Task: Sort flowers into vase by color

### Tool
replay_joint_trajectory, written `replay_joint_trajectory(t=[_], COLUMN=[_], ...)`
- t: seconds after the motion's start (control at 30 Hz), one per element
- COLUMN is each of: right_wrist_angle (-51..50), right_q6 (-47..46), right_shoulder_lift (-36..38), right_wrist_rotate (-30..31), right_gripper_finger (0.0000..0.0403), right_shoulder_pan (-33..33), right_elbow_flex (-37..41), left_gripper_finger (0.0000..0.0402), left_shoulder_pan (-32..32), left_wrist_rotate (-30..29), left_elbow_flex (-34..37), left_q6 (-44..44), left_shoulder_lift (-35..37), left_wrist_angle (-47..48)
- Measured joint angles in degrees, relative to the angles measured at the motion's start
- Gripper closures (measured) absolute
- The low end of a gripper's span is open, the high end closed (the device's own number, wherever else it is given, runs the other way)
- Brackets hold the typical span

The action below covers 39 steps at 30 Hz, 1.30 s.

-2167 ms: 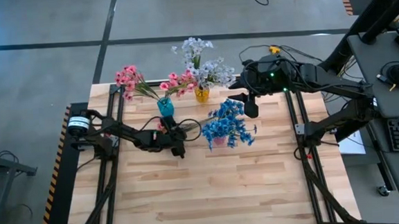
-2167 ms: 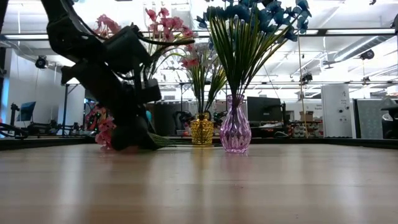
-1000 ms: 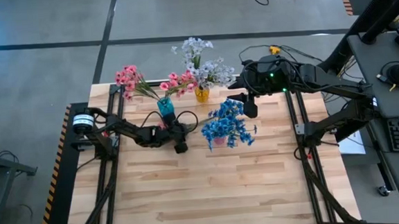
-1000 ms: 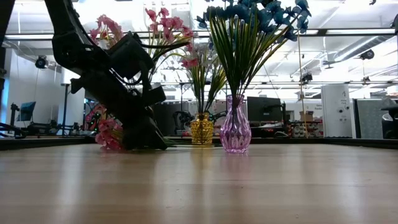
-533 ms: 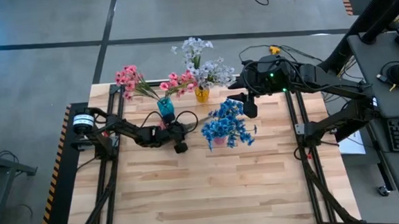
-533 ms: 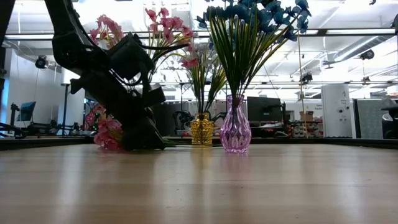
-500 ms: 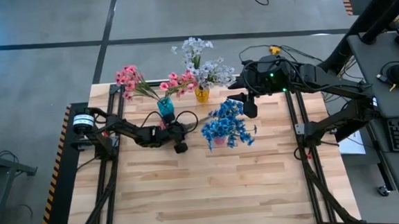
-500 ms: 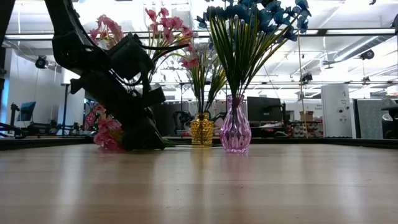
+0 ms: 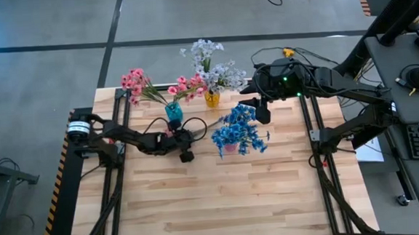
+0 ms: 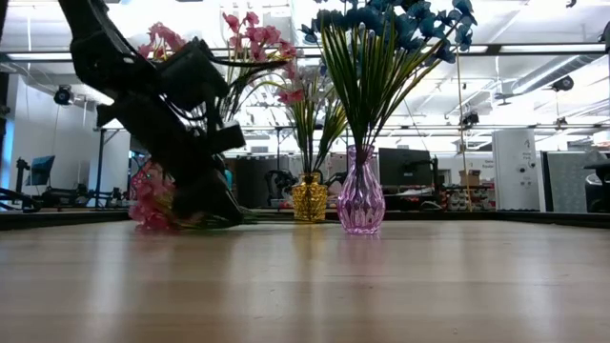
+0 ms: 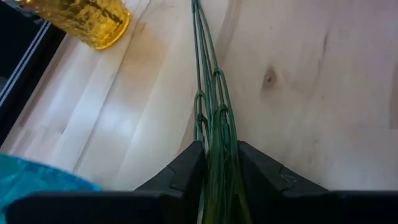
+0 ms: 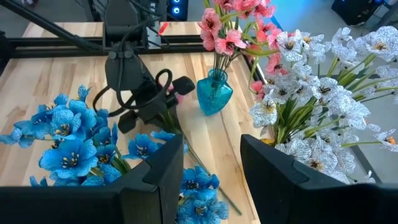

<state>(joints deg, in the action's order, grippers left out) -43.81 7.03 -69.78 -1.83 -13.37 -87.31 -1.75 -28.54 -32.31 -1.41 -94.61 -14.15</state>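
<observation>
Three vases already stand filled at centre-top of the high view: pink, white, blue. One pink spray remains, lying on the bench; the left claw pinches its green stems. The right claw hangs half-open, empty, upper right.

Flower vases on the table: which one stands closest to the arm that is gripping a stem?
The teal vase with pink flowers, right beside the left gripper. The gold vase and pink vase stand farther off.
</observation>
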Motion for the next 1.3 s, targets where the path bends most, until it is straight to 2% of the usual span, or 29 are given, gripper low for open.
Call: replay_joint_trajectory(t=[0.57, 0.73, 0.83, 1.0, 1.17, 1.3], right_wrist_angle=[0.0, 0.0, 0.0, -0.1, 0.0, -0.1], right_q6=[-0.5, -0.7, -0.7, -0.7, -0.7, -0.7], right_shoulder_lift=[0.0, 0.0, 0.0, 0.0, 0.0, 0.0], right_wrist_rotate=[0.0, 0.0, 0.0, 0.0, 0.0, 0.0], right_gripper_finger=[0.0252, 0.0252, 0.0252, 0.0252, 0.0252, 0.0252], right_shoulder_pan=[0.0, 0.0, 0.0, 0.0, 0.0, 0.1], right_elbow_flex=[0.0, 0.0, 0.0, 0.0, 0.0, 0.0], left_gripper_finger=[0.0324, 0.0324, 0.0324, 0.0305, 0.0248, 0.0188], left_shoulder_pan=[4.6, 5.5, 5.5, 5.5, 5.4, 5.2], left_wrist_rotate=[1.1, 1.1, 1.0, 1.1, 0.1, -4.2], left_elbow_flex=[0.0, 0.0, 0.0, 0.0, 0.2, 0.2], left_q6=[4.2, 5.5, 5.5, 4.9, 4.0, 3.0], left_shoulder_lift=[21.2, 24.7, 24.9, 21.9, 16.5, 11.8], left_wrist_angle=[23.0, 25.0, 23.7, 15.0, 9.1, 3.8])
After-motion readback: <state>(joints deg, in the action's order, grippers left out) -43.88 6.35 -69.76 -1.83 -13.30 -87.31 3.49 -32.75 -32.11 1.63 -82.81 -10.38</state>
